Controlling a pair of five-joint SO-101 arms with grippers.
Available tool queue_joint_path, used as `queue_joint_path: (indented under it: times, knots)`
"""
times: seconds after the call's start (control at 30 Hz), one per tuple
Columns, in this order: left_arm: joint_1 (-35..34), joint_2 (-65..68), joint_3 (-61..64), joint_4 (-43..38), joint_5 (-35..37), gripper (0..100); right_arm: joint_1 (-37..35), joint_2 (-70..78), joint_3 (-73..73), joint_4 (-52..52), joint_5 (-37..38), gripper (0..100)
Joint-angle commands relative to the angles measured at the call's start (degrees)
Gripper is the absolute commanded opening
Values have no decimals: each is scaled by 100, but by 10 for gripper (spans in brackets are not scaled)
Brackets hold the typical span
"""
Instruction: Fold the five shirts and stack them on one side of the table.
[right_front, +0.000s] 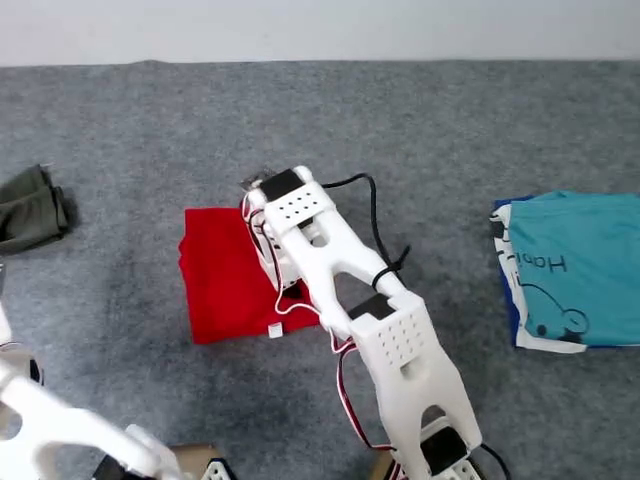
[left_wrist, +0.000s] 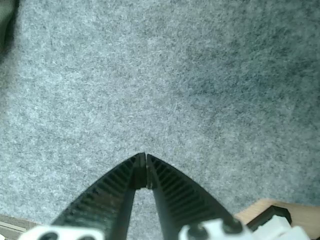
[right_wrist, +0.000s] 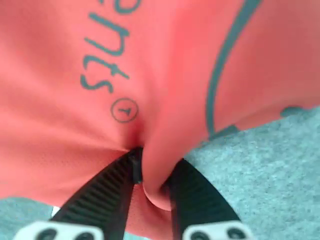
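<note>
Grey felt covers the table (right_front: 420, 130) from the near edge to a pale wall (right_front: 320, 25) behind. From the high view we see the red shirt (right_front: 225, 285) lying left of centre, folded into a rough rectangle, with the right arm (right_front: 350, 290) stretched across it from the near side. At the right edge a stack (right_front: 575, 265) of folded shirts sits with a teal shirt (right_front: 590, 250) on top, and a crumpled olive shirt (right_front: 30, 210) waits at the far left. The left arm (right_front: 60, 430) sits low in the near left corner, well apart from the red cloth. In the left wrist view the left gripper (left_wrist: 145, 162) hangs over bare felt with its tips meeting and nothing between them. In the right wrist view the right gripper (right_wrist: 152, 167) is pinched onto a raised fold of the red shirt, the cloth bunching between the two black fingers near its edge. We judge the pull of this shirt towards the stack to be the step in hand. To do it well, we would hold the pinch firm, keep it low, and draw the whole folded shirt straight across to the right, towards the stack. We would let go only once the cloth lies flat, since a skewed pull could draw the folds out of line.
</note>
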Motion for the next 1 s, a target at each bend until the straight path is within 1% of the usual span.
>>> queue_joint_path:
  times: [0.0,0.1,0.2,0.3,0.4,0.47,0.53,0.6,0.63,0.73,0.83,0.9,0.97]
  knots:
    - [26,-149,-48,18,-9,6,207,-418,35,391,431,10]
    - [26,-149,-48,18,-9,6,664,-936,62,409,1011,9]
    - [26,-149,-84,18,-9,6,1323,-1288,70,409,2075,9]
    - [26,-149,-92,18,-9,6,2079,-1323,70,409,3578,9]
    - [26,-149,-84,18,-9,6,2800,-1323,35,233,5530,9]
    - [26,-149,-75,18,-9,6,3178,-1323,35,-277,6497,9]
    - [26,-149,-66,18,-9,6,3371,-1323,35,-1033,7086,9]
    - [26,-149,-48,18,-9,6,3345,-1314,35,-1710,7385,9]
    - [26,-149,-48,18,-9,6,3257,-1305,62,-1921,7402,9]
    - [35,-149,-48,18,-9,6,2862,-1244,70,-1991,7385,9]
    - [26,-149,-48,44,-9,6,2633,-1182,62,-2044,7367,9]
    - [26,-149,-48,53,-9,6,2563,-1156,44,-2070,7209,13]
    - [26,-149,-48,53,-9,6,2510,-1191,35,-2149,6804,19]
